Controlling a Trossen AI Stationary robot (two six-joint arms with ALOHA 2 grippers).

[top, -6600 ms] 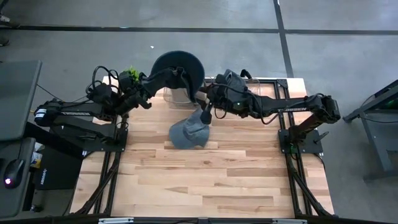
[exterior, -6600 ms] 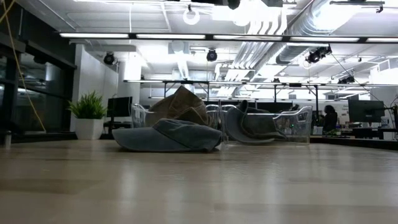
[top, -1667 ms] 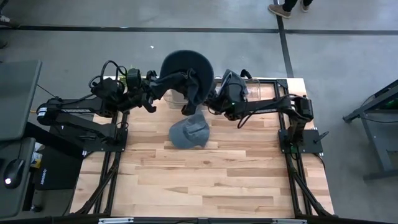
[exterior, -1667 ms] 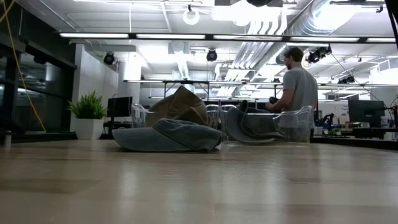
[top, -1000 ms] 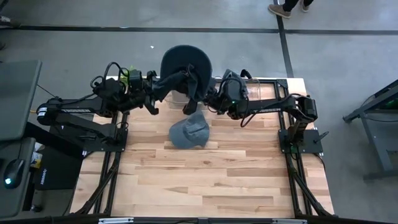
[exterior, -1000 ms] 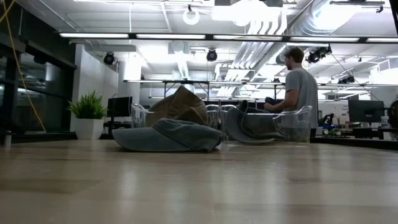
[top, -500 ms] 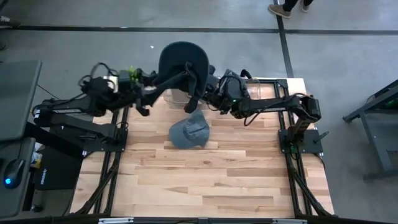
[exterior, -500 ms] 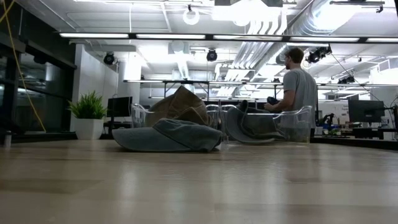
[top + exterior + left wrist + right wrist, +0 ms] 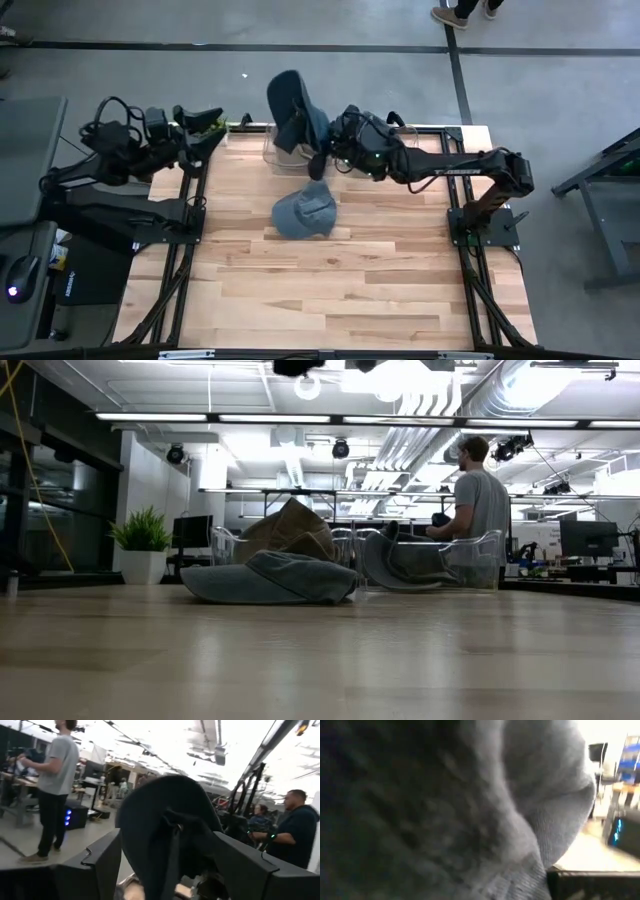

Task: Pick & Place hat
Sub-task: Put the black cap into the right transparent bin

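Observation:
A dark blue-grey hat (image 9: 290, 105) hangs in the air over the clear bin (image 9: 272, 155) at the table's far edge, with my right gripper (image 9: 322, 135) shut on it. Its cloth (image 9: 470, 810) fills the right wrist view. My left gripper (image 9: 212, 122) stands open near the table's far left corner, well apart from the hat (image 9: 165, 820), which shows ahead between its spread fingers (image 9: 95, 865). A second, grey hat (image 9: 305, 210) lies flat on the table, brim down (image 9: 270, 578). My right gripper holds the dark hat by its right-hand side (image 9: 314, 128), coming at it about level from the table's right. The gripper and the cloth hide the place of contact. The hat hangs lifted clear, crumpled and drooping above the bin.
A brown hat (image 9: 290, 525) sits in the left clear bin; a second clear bin (image 9: 470, 565) at the far right holds a grey one (image 9: 400, 560). A person (image 9: 482, 495) stands beyond the table. The near half of the wooden table (image 9: 330, 300) is bare.
My left gripper has opened, let go of the dark hat and drawn back toward the table's left edge. The hat, spread wide between both grippers before, has collapsed narrower and now hangs from my right gripper alone, which has shut on it and shifted slightly toward the far edge.

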